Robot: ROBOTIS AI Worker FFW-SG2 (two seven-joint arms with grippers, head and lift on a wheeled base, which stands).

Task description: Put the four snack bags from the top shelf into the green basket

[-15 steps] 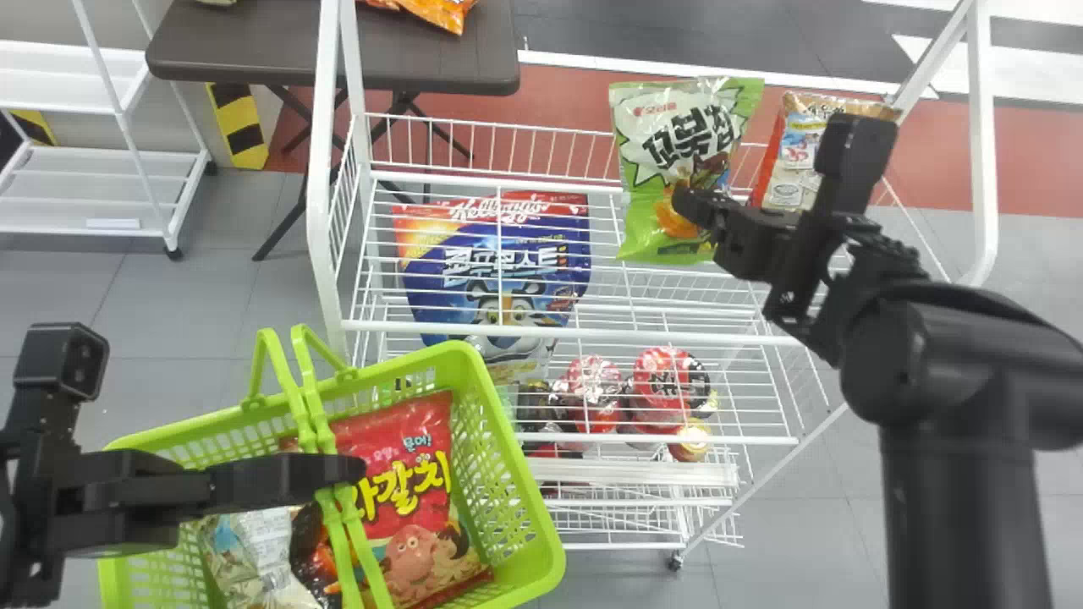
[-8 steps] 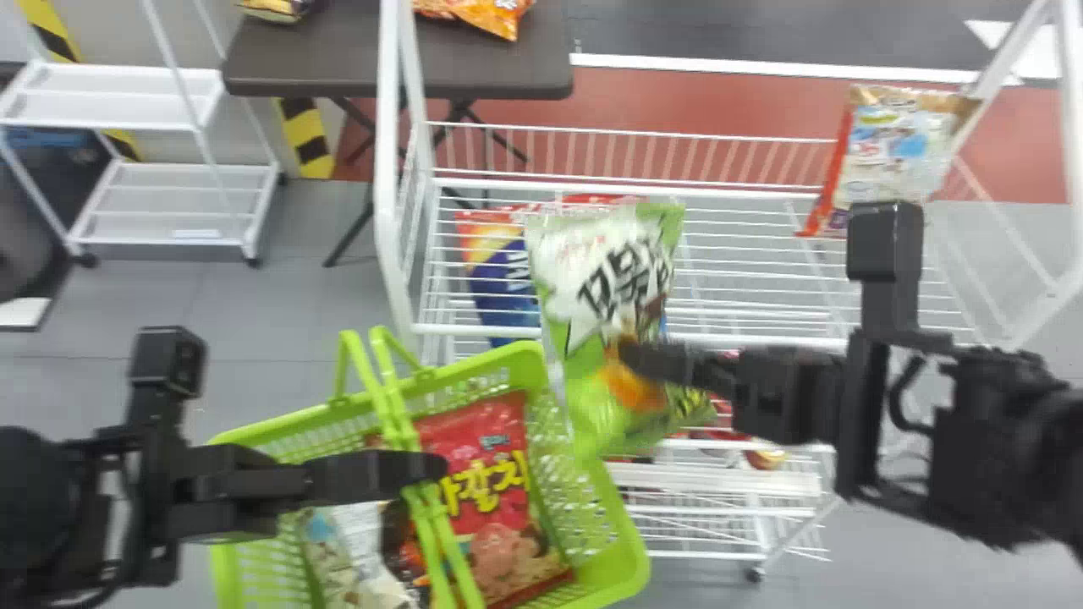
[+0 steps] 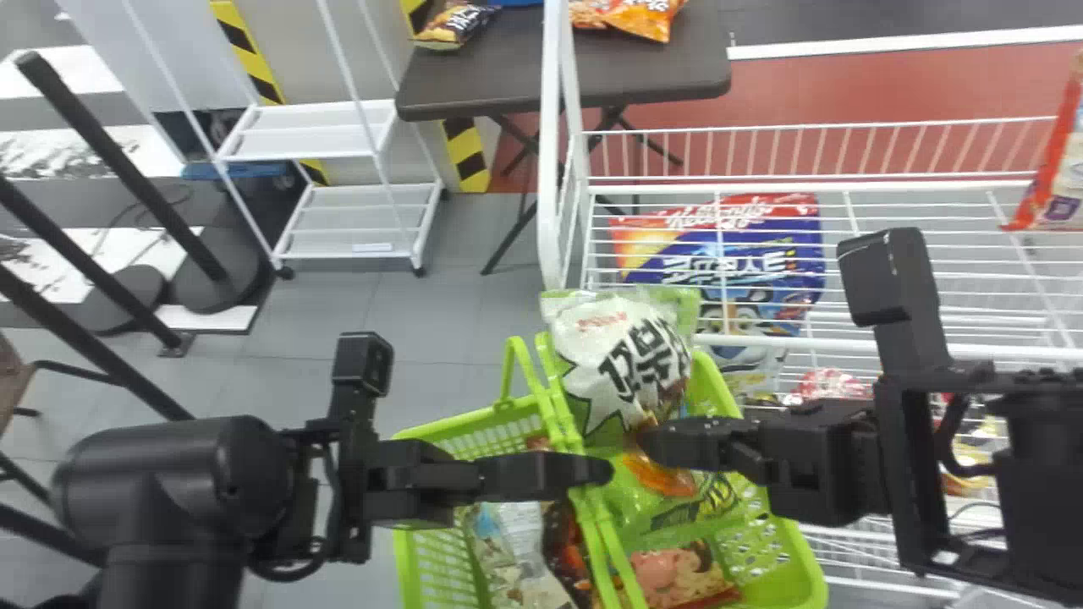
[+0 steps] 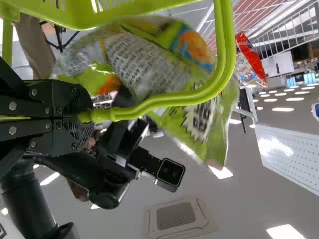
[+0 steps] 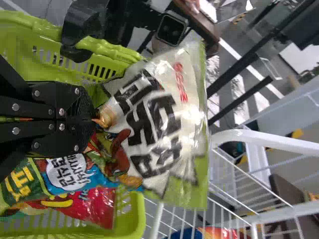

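Green-and-white snack bag (image 3: 630, 364) and right gripper (image 3: 645, 444) have swung away from the shelf since the earlier frame, and the bag now hangs over the green basket (image 3: 808, 571). Across the head view, the white wire top shelf (image 3: 846, 344) has slid toward the right. That shift suggests the carry is nearly over and the placing is about to start. The right gripper's jaws are closed, pinching the bag's printed face below its pale upper part. The left gripper (image 3: 602, 470) has its jaws closed on nothing, at the basket handles (image 3: 554, 410), which run just beside the bag. Inside the basket lie a red snack bag (image 3: 685, 575) and a silvery packet (image 3: 514, 537); exactly how many are in there I cannot tell. An orange-edged bag (image 3: 1068, 182) stands at the shelf's far right end, probably the one left to fetch. Next the held bag should go down clear of the handles before the right jaws open; its wide top could snag on them or stay propped on the rim.
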